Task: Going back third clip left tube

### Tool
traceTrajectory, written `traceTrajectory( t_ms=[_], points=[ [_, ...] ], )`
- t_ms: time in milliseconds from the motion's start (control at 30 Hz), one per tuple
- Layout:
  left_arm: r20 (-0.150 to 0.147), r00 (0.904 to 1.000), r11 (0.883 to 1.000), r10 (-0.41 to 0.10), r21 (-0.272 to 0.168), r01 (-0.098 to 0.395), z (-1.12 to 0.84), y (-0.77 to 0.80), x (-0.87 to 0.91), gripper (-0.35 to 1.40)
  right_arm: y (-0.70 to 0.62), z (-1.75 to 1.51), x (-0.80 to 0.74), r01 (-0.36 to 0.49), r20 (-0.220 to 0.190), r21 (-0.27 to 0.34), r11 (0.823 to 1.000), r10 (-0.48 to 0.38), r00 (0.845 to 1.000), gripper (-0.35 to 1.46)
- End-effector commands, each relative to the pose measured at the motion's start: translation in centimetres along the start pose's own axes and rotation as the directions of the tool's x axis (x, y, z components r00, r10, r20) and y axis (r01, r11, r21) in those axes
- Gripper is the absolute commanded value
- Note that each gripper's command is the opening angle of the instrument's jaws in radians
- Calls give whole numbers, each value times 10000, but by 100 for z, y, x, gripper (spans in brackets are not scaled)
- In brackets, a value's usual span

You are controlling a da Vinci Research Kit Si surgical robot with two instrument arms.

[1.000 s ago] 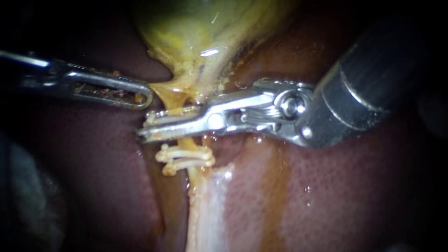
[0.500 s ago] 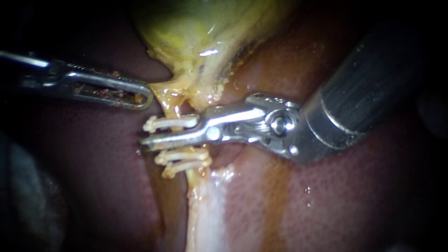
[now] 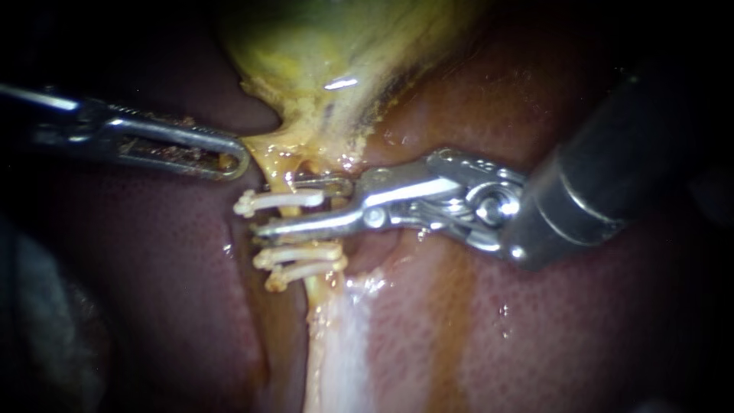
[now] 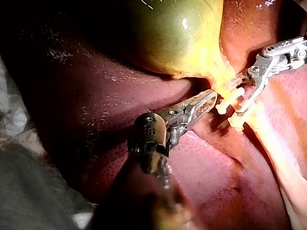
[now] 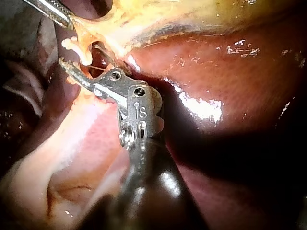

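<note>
Backing rightward since half a second ago, your right instrument (image 3: 277,206) is holding its slim steel jaws narrowly apart, straddling the upper white ridged plastic clip (image 3: 252,203) without squeezing it. That clip is sitting across the amber, slippery tube (image 3: 281,180), just above two matching clips (image 3: 298,260). You are withdrawing, I judge; next, be sliding clear without snagging it. Your left instrument (image 3: 238,159) is clamping stringy yellow tissue (image 3: 264,145) beneath the glossy green gallbladder (image 3: 321,61).

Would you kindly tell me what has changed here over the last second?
The right instrument released the third clip on the tube and drew back rightward. The left instrument kept holding the gallbladder; the two lower clips stayed put.
</note>
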State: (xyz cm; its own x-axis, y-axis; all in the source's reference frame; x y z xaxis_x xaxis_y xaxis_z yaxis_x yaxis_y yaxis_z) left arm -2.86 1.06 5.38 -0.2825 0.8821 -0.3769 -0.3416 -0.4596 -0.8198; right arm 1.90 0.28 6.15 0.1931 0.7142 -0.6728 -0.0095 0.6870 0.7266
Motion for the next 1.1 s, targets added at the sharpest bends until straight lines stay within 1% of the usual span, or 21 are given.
traceTrajectory(
  t_ms=[33, 100, 133, 167, 233, 333, 400, 533, 667, 867, 900, 1100],
  points=[
    [3, 10000, 10000, 4, -14, -4, 0, 0, 0, -35, -2, -6, 2, 491, 98, -24, 9988, -491, 9987, 49],
    [4, 10000, 10000, 6, -16, -6, -1, 0, 0, -35, -5, -18, 4, 1187, 307, -94, 9929, -1183, 9925, 49],
    [5, 10000, 10000, 6, -17, -6, -1, 0, 0, -35, -8, -27, 6, 1650, 458, -87, 9863, -1644, 9853, 49],
    [5, 10000, 10000, 6, -18, -6, -1, -1, 0, -35, -10, -34, 8, 1882, 565, -59, 9821, -1875, 9806, 49],
    [5, 10000, 10000, 7, -18, -7, -1, -1, 0, -35, -15, -50, 11, 2468, 831, 66, 9690, -2465, 9656, 50],
    [5, 10000, 10000, 7, -18, -7, -1, -1, 0, -35, -22, -71, 12, 3004, 1116, 224, 9536, -3009, 9471, 50],
    [6, 10000, 10000, 8, -19, -8, -1, -1, 0, -35, -26, -84, 11, 3184, 1186, 296, 9475, -3196, 9401, 50],
    [7, 10000, 10000, 10, -21, -10, -1, -1, 0, -35, -32, -110, 6, 3309, 1170, 453, 9426, -3339, 9353, 50],
    [7, 10000, 10000, 12, -21, -12, -1, -2, -1, -35, -34, -126, 2, 3377, 1161, 549, 9396, -3419, 9325, 50],
    [7, 10000, 10000, 14, -22, -14, -1, -2, -1, -35, -37, -143, -2, 3392, 1155, 640, 9385, -3446, 9316, 50],
    [7, 10000, 10000, 15, -21, -15, 0, -2, -1, -35, -37, -145, -2, 3448, 1149, 659, 9364, -3504, 9295, 50],
    [-11, 10000, 10000, 30, 11, -30, 6, -5, -3, -35, -38, -151, -4, 3451, 1147, 690, 9360, -3511, 9293, 50]
  ],
)
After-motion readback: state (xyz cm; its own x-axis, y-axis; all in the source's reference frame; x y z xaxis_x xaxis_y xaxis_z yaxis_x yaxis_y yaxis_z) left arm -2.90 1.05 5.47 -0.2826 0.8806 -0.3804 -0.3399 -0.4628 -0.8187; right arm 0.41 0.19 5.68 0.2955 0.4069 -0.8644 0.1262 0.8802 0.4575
